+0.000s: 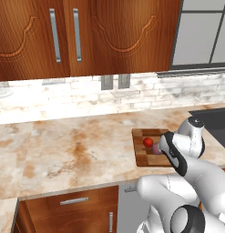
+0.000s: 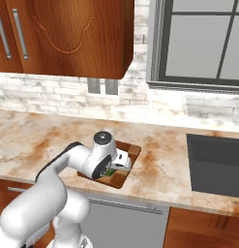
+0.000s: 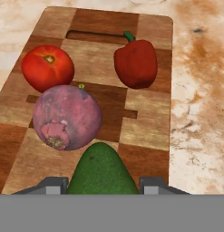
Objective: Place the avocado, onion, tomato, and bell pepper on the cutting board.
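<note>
The cutting board [image 3: 145, 136] lies on the counter right below the hand. On it rest the bright tomato [image 3: 47, 68], the mauve onion [image 3: 67, 118] touching the tomato, and the dark red bell pepper [image 3: 136, 63] further off. The green avocado [image 3: 102, 170] sits between my fingertips, low over the board's near end, with my gripper [image 3: 104, 186] shut on it. In the left base view the tomato [image 1: 148, 142] and a sliver of onion [image 1: 157, 150] show on the board [image 1: 143, 157] beside my wrist. The right base view has the gripper [image 2: 116, 167] over the board [image 2: 131, 150], with a bit of green avocado [image 2: 110, 172] showing.
A dark sink [image 2: 217, 162] is sunk into the marble counter [image 1: 73, 150] to the right of the board. The brick back wall with outlets [image 2: 102, 86] stands behind it, and wooden upper cabinets [image 1: 86, 36] hang above. Bare counter stretches left of the board.
</note>
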